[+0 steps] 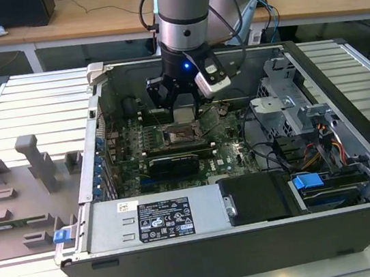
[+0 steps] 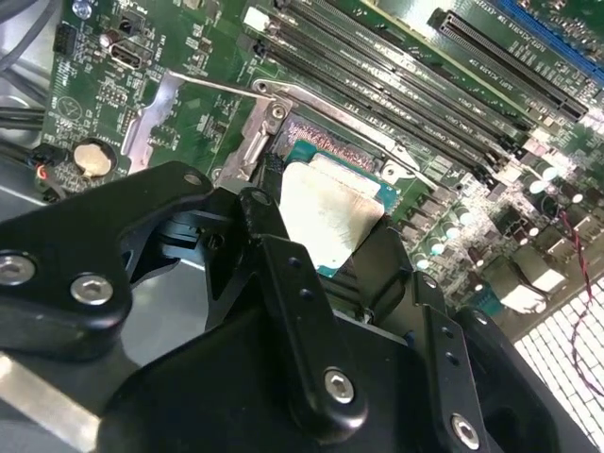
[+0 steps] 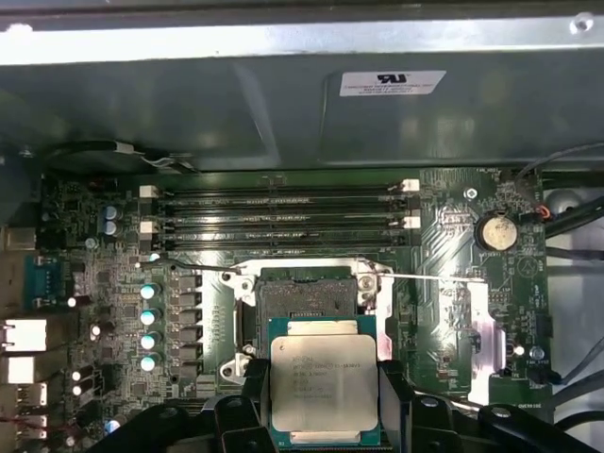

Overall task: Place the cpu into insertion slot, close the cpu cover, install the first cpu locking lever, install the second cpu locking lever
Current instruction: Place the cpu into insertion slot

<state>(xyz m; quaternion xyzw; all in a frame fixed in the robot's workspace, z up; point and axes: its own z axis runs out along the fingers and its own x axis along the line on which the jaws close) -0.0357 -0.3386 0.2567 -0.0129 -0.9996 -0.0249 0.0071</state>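
At the exterior view's left, a grey fixture plate [image 1: 21,196] with raised blocks, flat on a slatted metal table [image 1: 22,106]. Just beside it, the open computer case [image 1: 256,252], with a blue clip [image 1: 61,236] at its near corner and a labelled power supply [image 1: 158,219] along the front wall. Toward the middle, the green motherboard [image 1: 122,154], a long black card [image 1: 173,165] plugged into it, and the robot arm [image 1: 185,14] reaching straight down into the case.

Clamped shut on the cpu [image 1: 185,116]: gripper [image 1: 184,109] pinching the chip by two opposite edges, black fingers [image 3: 257,387] pressed against its sides in the first wrist view, silver top facing up. Held just above the insertion slot [image 1: 183,136], not seated in it. Dark pin field bare in both wrist views, with the chip overlapping one edge of the socket frame.

Alongside the slot, long memory slots [image 3: 283,219] in a row. Off two corners of the frame, thin wire levers [image 3: 193,268] stretching outward. On the side toward the coin cell [image 3: 497,231], the cpu cover [image 3: 472,326], swung off the socket; hard to tell whether flat or tilted.

At the exterior view's right, a silvery drive cage [image 1: 291,106], a tangle of coloured cables [image 1: 324,150] and a blue latch [image 1: 308,180].
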